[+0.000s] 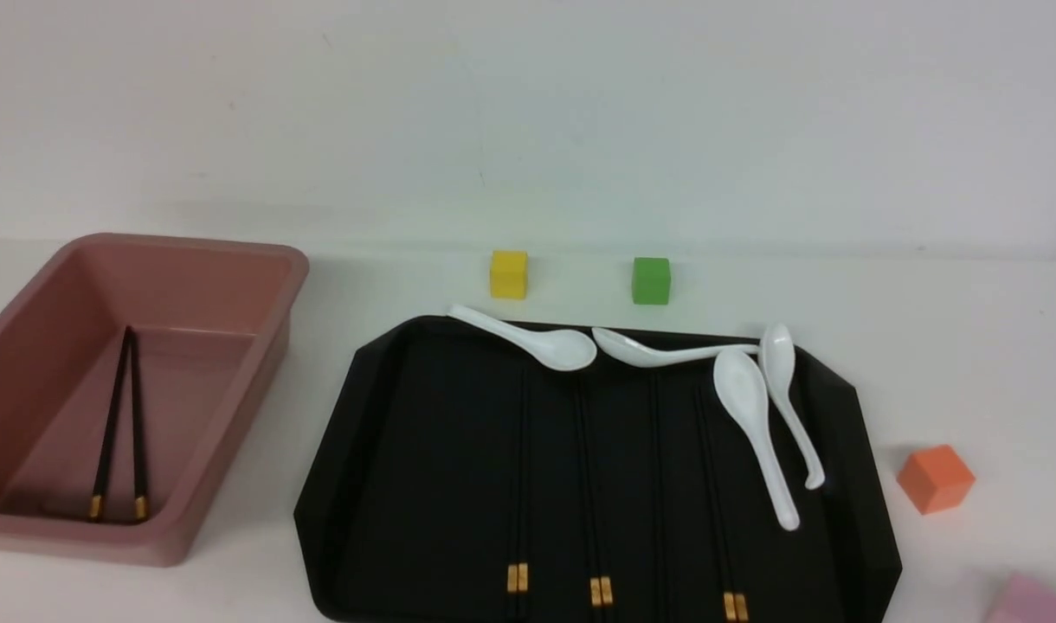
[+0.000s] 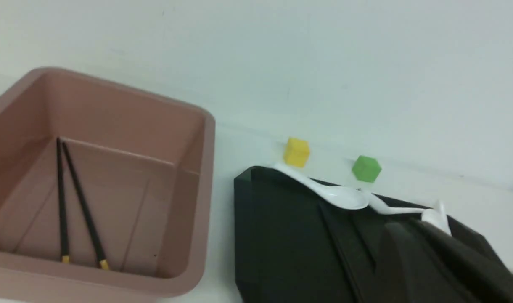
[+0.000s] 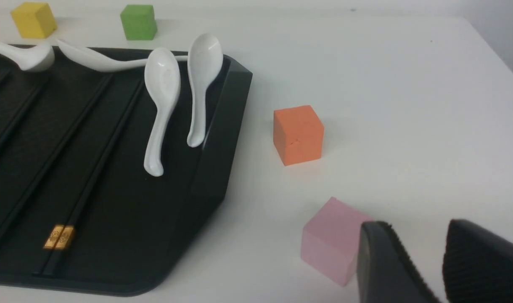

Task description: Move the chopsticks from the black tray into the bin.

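The black tray [image 1: 424,450] lies in the middle and holds four pairs of black chopsticks, their gold bands near the front edge [image 1: 518,577] [image 1: 601,591] [image 1: 736,606]. The pink bin [image 1: 242,407] stands to its left with one pair of chopsticks [image 1: 121,415] on its floor. Neither gripper shows in the front view. In the left wrist view my left gripper [image 2: 412,240] is a dark blur over the tray [image 2: 281,235], beside the bin [image 2: 197,189]. In the right wrist view my right gripper [image 3: 416,235] is open and empty over the table, right of the tray [image 3: 223,126].
Several white spoons [image 1: 753,415] lie along the tray's back and right side. A yellow block [image 1: 509,274] and a green block [image 1: 651,280] stand behind the tray. An orange block [image 1: 935,478] and a pink block [image 3: 330,240] sit to its right, the pink one beside my right gripper's finger.
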